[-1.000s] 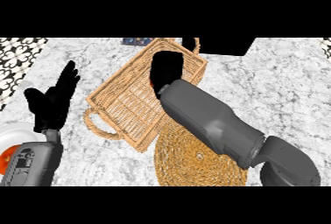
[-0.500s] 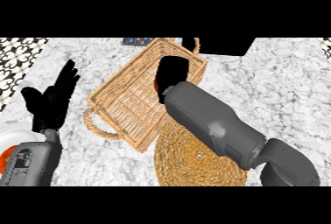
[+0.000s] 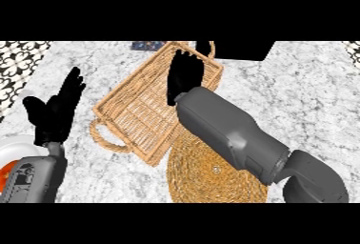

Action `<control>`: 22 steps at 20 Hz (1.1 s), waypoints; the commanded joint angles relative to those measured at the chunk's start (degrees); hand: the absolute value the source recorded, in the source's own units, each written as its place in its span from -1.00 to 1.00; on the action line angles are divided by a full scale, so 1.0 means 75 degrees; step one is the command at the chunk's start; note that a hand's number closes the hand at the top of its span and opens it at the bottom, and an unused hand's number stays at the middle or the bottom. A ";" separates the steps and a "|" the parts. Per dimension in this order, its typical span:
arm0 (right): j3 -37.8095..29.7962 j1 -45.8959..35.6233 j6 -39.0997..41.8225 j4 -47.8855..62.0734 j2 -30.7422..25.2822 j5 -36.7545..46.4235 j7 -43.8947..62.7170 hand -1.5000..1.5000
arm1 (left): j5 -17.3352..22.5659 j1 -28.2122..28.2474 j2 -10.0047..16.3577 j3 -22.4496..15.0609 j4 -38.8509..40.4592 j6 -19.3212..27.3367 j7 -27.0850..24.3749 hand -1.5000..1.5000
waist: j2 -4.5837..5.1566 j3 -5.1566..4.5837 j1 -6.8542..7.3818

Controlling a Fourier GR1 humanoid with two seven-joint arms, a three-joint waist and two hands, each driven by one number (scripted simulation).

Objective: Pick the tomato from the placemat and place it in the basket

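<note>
Left hand (image 3: 53, 112) rests open at the left edge, fingers up – over the basket (image 3: 134, 114) the right hand (image 3: 184, 81) has straightened its fingers, gripping nothing visible – tomato unseen, likely just released beneath it, none showing on the placemat (image 3: 211, 178).

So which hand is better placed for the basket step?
Right, likely. The right hand hangs over the basket, its forearm crossing the placemat; the left hand rests open to the basket's left. The tomato itself is not visible.

Kitchen, folks: marbled counter (image 3: 309, 95), patterned tiles (image 3: 17, 62) beyond the left hand (image 3: 56, 112), wicker basket (image 3: 137, 112) under the right hand (image 3: 184, 78), woven placemat (image 3: 211, 176) beneath its forearm.
</note>
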 commanded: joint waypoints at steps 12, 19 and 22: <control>-0.1704 0.0680 -0.3983 -0.0986 -0.0118 0.0132 0.0227 -1.00 | 0.0271 0.0516 0.0406 0.0540 -0.0298 -0.0125 0.0138 0.00 | -0.0199 0.0012 -0.0629; -0.2044 0.2082 -0.3629 -0.3496 -0.1335 0.0188 0.0358 -1.00 | -0.0064 0.1025 -0.0010 0.0369 -0.0272 0.0292 -0.0283 0.00 | -0.0271 0.0006 -0.0911; -0.1801 0.3331 -0.3944 -0.4841 -0.1781 0.0541 0.0111 -1.00 | 0.0010 0.0940 0.0100 0.0419 -0.0471 0.0214 -0.0024 0.00 | -0.0247 0.0006 -0.0894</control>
